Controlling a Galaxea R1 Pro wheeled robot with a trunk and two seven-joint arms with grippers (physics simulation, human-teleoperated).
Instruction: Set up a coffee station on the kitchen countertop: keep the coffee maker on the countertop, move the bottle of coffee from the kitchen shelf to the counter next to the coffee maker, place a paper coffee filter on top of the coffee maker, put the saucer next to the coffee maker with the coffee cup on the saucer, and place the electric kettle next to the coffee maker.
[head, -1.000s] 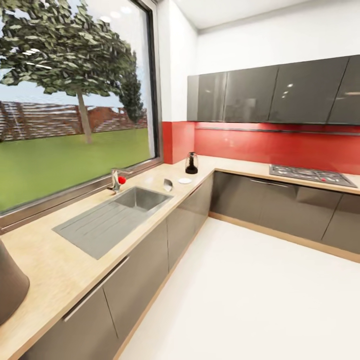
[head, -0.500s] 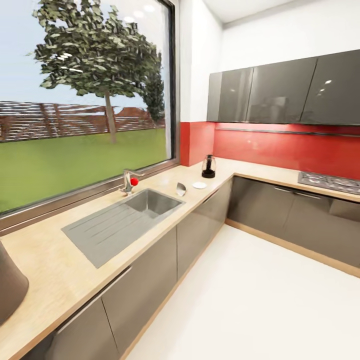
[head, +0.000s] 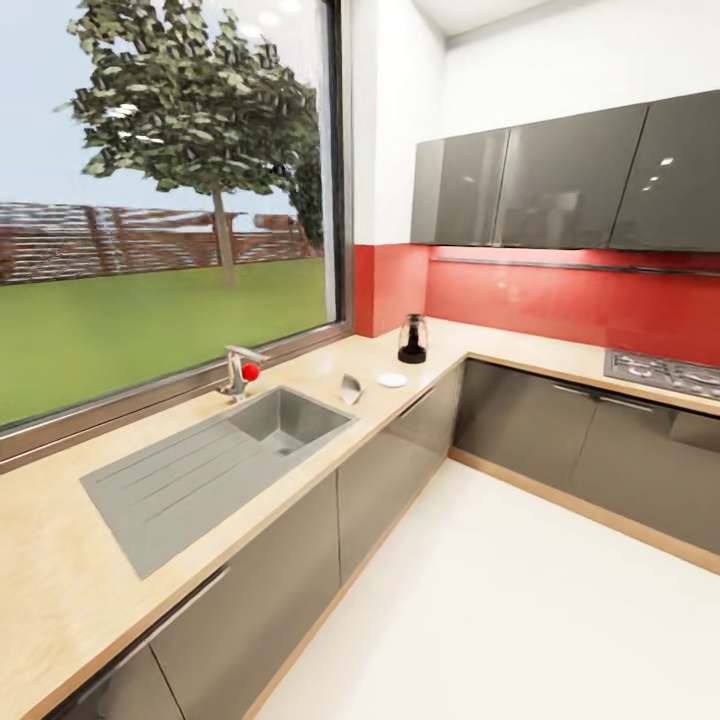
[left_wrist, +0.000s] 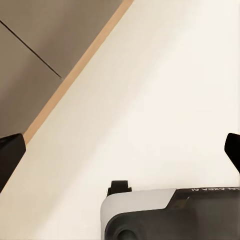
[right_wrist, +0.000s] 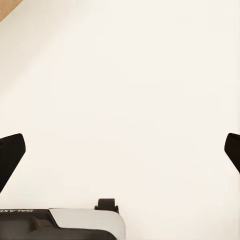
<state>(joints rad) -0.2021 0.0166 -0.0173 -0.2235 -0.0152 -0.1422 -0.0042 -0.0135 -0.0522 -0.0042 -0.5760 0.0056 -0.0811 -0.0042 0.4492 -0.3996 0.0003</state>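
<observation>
Both the left gripper (left_wrist: 120, 150) and the right gripper (right_wrist: 120, 150) hang spread wide and empty over the pale floor (head: 520, 600), while far ahead on the countertop (head: 60, 570), past the sink (head: 285, 415), the saucer (head: 392, 380) lies near the coffee maker (head: 412, 339) in the corner.

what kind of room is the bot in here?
A home kitchen, rendered in simulation: an L-shaped wooden countertop with an inset steel sink and faucet under a big window, a gas hob on the far run, and grey wall cabinets.
</observation>
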